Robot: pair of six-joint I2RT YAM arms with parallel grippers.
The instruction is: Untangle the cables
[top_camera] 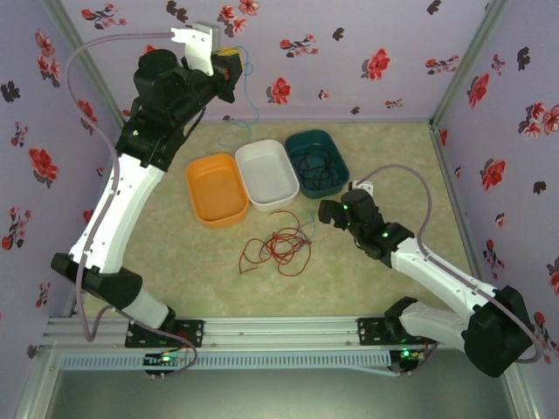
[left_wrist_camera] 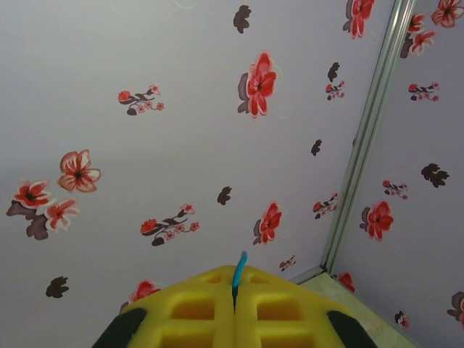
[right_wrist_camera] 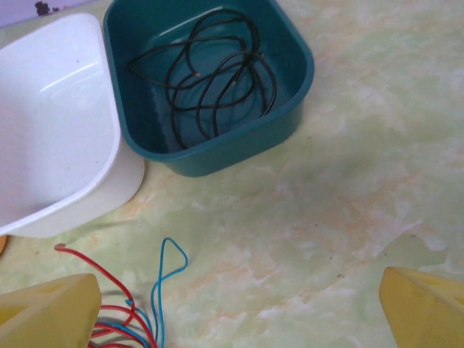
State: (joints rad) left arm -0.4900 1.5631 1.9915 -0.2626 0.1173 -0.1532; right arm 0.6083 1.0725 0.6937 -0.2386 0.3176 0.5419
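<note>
We've got a pale green marbled worktop [top_camera: 393,157] with three trays in a row toward the far side: orange tray [top_camera: 214,188] left, white tray [top_camera: 266,175] middle, teal tray [top_camera: 316,135] right (the black cable [right_wrist_camera: 210,80] lies coiled inside that one). The left gripper [left_wrist_camera: 234,279] is up high by the far wall, pinched on the blue cable [left_wrist_camera: 239,264]. The right gripper [right_wrist_camera: 239,312] is spread wide, low over the worktop just right of the red cable [top_camera: 279,249] tangle, which lies on the near side of the trays.
</note>
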